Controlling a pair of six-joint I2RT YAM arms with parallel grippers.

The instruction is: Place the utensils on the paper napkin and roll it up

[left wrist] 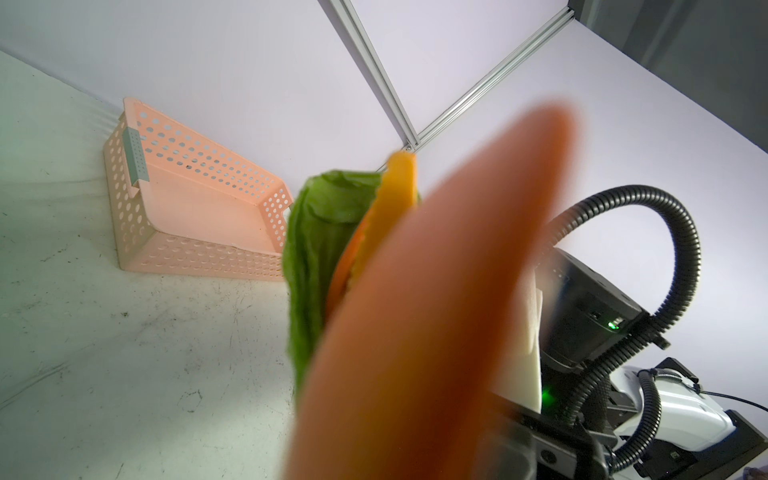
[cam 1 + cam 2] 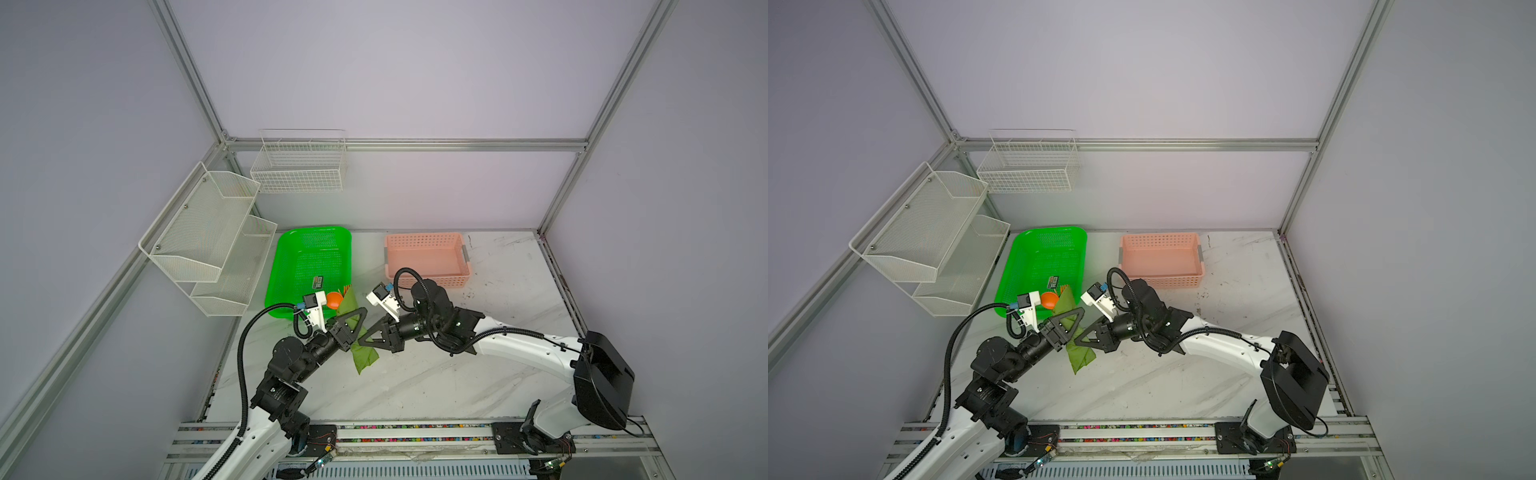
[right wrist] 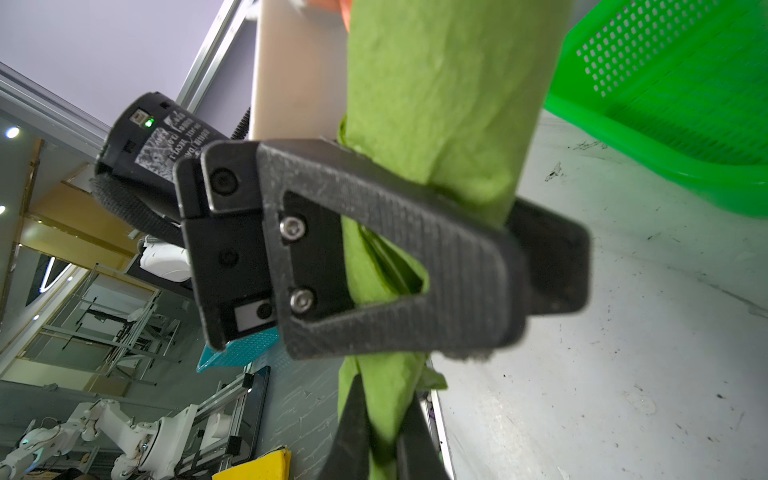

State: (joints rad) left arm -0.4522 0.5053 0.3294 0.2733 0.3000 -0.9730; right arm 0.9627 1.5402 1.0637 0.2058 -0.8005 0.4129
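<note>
The paper napkin (image 2: 365, 358) is wrapped into a loose olive-green roll, held tilted above the marble table (image 2: 436, 374) in both top views. Orange utensils stick out of its far end: a spoon bowl (image 2: 334, 300) and fork tines (image 2: 347, 287). The left wrist view shows them as a blurred orange shape (image 1: 436, 311) beside the napkin (image 1: 316, 249). My left gripper (image 2: 360, 314) is shut around the roll's middle, as the right wrist view (image 3: 536, 249) shows. My right gripper (image 3: 384, 432) is shut on the napkin's (image 3: 436, 83) lower end, just below the left one (image 2: 1079, 312).
A bright green perforated tray (image 2: 282, 249) with a small dark label lies just behind the grippers. A pink basket (image 2: 424, 237) stands behind the right arm. White mesh shelves (image 2: 208, 241) and a wire basket (image 2: 299, 166) hang on the left and back walls.
</note>
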